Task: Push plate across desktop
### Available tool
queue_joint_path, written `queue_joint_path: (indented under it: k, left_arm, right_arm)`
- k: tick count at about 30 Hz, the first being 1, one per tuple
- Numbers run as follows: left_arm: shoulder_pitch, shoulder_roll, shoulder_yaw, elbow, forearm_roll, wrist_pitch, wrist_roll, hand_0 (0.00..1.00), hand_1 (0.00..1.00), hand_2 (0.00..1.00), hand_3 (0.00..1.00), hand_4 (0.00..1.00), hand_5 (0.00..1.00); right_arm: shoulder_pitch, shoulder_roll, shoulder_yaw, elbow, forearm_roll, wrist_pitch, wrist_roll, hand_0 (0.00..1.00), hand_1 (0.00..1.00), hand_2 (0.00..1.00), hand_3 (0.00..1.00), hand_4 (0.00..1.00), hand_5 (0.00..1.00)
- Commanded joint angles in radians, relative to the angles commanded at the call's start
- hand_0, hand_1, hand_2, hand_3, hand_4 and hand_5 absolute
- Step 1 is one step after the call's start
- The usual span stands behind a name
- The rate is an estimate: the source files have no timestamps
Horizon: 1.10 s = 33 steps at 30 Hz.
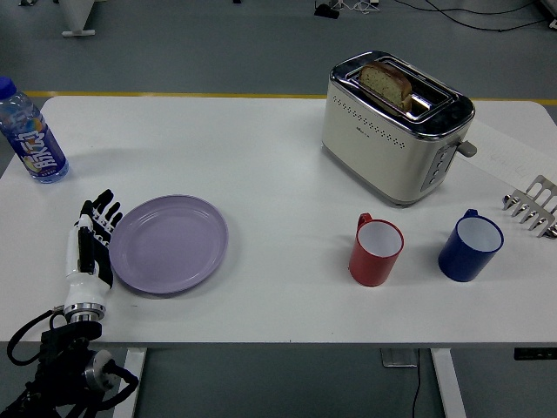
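head view:
left hand: upright on its edge on the desk at the front left, fingers straight and open, holding nothing, its side against the plate's left rim
plate: lilac, bare, flat on the desk's front-left part, well left of the cups
bottle: upright near the left edge, blue cap, behind the hand and apart from the plate
toaster: cream and chrome, far right of centre, one bread slice standing in a slot
red cup: in front of the toaster, handle at the back
blue cup: just right of the red cup, not touching
metal rack: at the right edge, partly cut off
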Motion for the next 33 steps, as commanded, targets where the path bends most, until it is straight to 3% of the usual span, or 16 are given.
queue_joint_path:
  k: [33]
  left_arm:
    - [-0.021, 0.000, 0.219, -0.040, -0.100, 0.003, -0.016, 0.863, 0.875, 0.907, 0.745, 0.488, 0.998]
  right_arm:
    - [-0.002, -0.002, -0.002, 0.000, -0.007, 0.004, 0.002, 0.643, 0.611, 0.677, 0.770, 0.504, 0.563]
